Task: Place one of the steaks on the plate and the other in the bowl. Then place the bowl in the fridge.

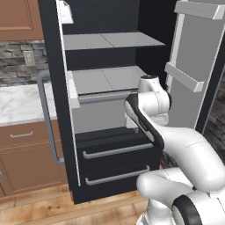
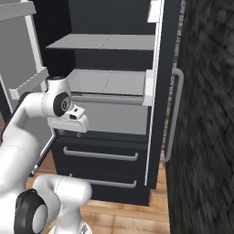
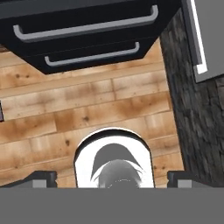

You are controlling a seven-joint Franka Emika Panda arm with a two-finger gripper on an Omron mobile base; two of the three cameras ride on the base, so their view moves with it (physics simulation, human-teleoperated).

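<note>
Although the tall black double-door fridge (image 1: 105, 88) stands wide open before the base, its grey inner shelves (image 1: 110, 41) look bare, and neither the steaks, the plate nor the bowl can be found in these views, so I cannot say where they lie; the two black lower drawers with grey bar handles (image 1: 116, 151) are closed, and beside the fridge are a white marble counter (image 1: 17, 103) and brown wooden cabinets (image 1: 26, 154). By the task's wording, the bowl is likely rigid, glossy and somewhat slippery, and best taken by pinching its rim, kept level so the meat does not slide; the steaks are likely soft, light and limp, best gripped across the flat middle. The white Franka arm with dark joints (image 1: 149, 114) is folded up in front of the fridge, elbow raised at about the level of the lower shelf, wrist turned so the hand looks straight down; in the hand view the gripper (image 3: 111, 177) hangs over the light wooden plank floor (image 3: 87, 109), its two dark finger tips (image 3: 43, 177) spread as wide as they go and grasping nothing.
</note>
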